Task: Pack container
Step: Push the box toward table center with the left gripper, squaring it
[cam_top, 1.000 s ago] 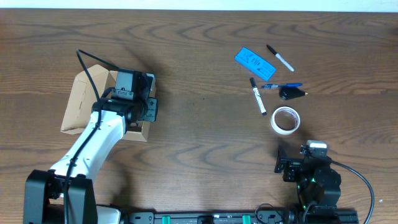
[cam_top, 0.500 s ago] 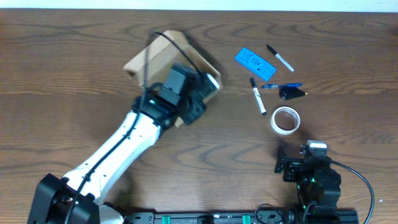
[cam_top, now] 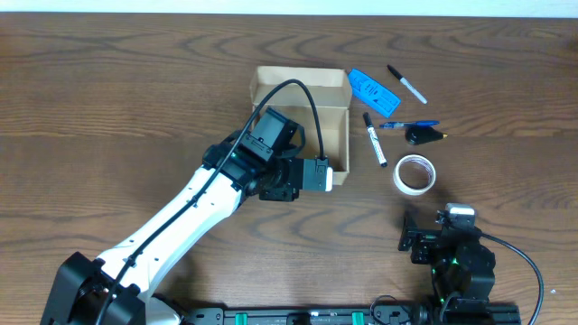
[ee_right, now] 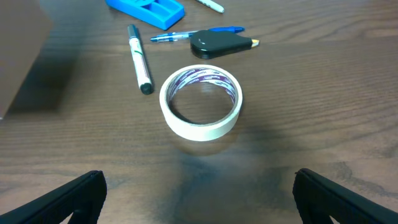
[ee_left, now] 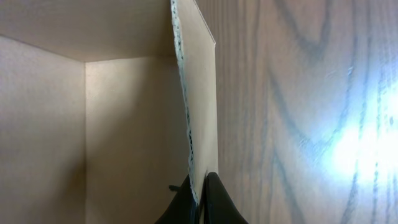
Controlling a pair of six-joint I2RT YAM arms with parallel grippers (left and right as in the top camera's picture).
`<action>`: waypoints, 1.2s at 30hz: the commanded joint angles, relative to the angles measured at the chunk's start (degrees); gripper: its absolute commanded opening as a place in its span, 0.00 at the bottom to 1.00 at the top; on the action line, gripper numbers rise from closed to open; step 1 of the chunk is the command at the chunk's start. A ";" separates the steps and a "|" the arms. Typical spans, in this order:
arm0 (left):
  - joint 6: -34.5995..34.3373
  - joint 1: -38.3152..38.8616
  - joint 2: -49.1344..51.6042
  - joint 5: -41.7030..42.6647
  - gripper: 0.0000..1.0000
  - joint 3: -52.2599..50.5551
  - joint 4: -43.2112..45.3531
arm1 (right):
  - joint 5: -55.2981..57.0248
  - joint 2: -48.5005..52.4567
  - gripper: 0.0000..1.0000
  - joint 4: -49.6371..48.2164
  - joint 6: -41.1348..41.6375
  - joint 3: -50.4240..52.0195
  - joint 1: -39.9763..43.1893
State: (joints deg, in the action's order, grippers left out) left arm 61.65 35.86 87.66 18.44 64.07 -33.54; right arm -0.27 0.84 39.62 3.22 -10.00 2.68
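Desk: a dark brown wood-grain desk (cam_top: 108,81) is carrying everything.
Left arm: the white left arm (cam_top: 172,226) is reaching from the lower left corner toward the middle of the desk.
Left claw: the left claw (ee_left: 199,186) is pinching shut on the thin front wall of the box, near its front right corner, one finger inside and one outside.
Container: the small tan cardboard box with plain sides (cam_top: 300,90) is held open-topped just above the upper middle of the desk, its inside showing bare from the left wrist view.
Blue piece: a flat bright blue plastic rectangle (cam_top: 373,90) is lying just beside the box's upper right corner.
Near marker: a black-and-white marker pen (cam_top: 375,140) is lying just right of the box, roughly parallel to its right wall.
Far marker: a second black-and-white marker (cam_top: 406,84) is lying slantwise, right of the blue piece.
Pen: a slim blue ballpoint pen (cam_top: 411,125) is lying between the two markers.
Black object: a small black object with a yellow tip (cam_top: 423,135) is lying just below the pen.
Tape: a white roll of tape (cam_top: 414,173) is lying flat, near the lower end of the near marker.
Right claw: the right claw (ee_right: 199,186) is hanging spread wide and gripping nothing, low at the front right, with the tape roll ahead of it.
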 commanded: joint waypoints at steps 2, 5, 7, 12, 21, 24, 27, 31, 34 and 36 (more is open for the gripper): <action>2.25 -1.77 -0.02 -0.79 0.06 0.79 -0.11 | -0.20 -0.24 0.99 0.07 -0.09 -0.04 0.35; 2.19 -1.88 -0.02 -0.79 0.19 0.79 -0.11 | -0.20 -0.24 0.99 0.04 -0.09 -0.04 0.35; 1.31 -1.88 -0.02 -0.79 0.36 0.79 -0.09 | -0.20 -0.24 0.99 0.07 -0.09 -0.04 0.35; -1.75 -1.88 -0.02 -0.87 0.95 0.79 0.04 | -0.20 -0.24 0.99 0.07 -0.09 -0.04 0.35; -15.65 -1.88 -5.81 -1.11 0.95 4.70 1.18 | -0.20 -0.24 0.99 0.04 -0.09 -0.04 0.35; -22.23 -1.88 -9.53 -3.93 0.95 5.49 1.16 | -0.20 -0.24 0.99 0.04 -0.09 -0.04 0.35; -33.83 -1.88 -12.09 -15.15 0.95 5.49 -0.13 | -0.20 -0.24 0.99 0.04 -0.09 -0.04 0.35; -59.23 -2.21 -11.91 -34.12 0.95 5.49 -4.13 | -0.20 -0.24 0.99 0.07 -0.09 -0.04 0.35; -65.20 -2.32 -9.68 -30.62 0.95 5.46 -6.78 | -0.20 -0.24 0.99 0.07 -0.09 -0.04 0.35; -70.20 -2.43 -7.28 -33.59 0.95 5.46 -8.09 | -0.20 -0.24 0.99 0.04 -0.09 -0.04 0.35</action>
State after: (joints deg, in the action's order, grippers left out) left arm 4.91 33.69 77.69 -9.17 69.25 -40.62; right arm -0.27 0.84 39.62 3.22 -10.00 2.68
